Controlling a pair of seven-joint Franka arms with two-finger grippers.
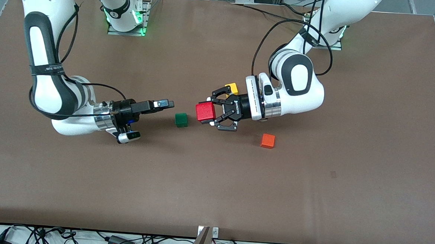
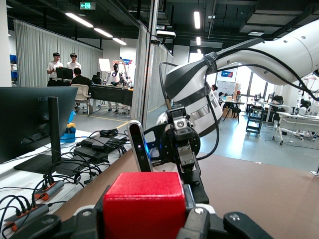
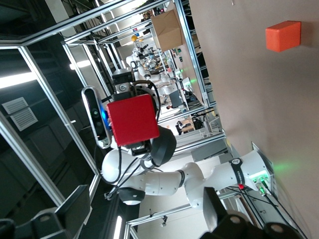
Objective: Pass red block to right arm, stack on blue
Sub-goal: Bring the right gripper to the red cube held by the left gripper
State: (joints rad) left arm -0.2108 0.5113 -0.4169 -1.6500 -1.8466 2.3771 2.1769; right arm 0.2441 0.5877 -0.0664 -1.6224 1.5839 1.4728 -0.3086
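You have red block (image 1: 205, 111) gripped in left end effector (image 1: 211, 113), held above table (image 1: 214, 181) mid-span. Right end effector (image 1: 165, 104) faces it, well apart, fingers parted. Handover pending; stacking pending; blue block unseen.

Red block (image 1: 205, 111) in left pincer (image 1: 211, 112)

The brown table (image 1: 310, 201) carries a green cube (image 1: 181, 119), orange cube (image 1: 267, 140) and yellow cube (image 1: 232, 88).

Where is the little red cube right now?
The red block is off the table, clamped in the left gripper, held sideways above the table beside the green cube, facing the right gripper.
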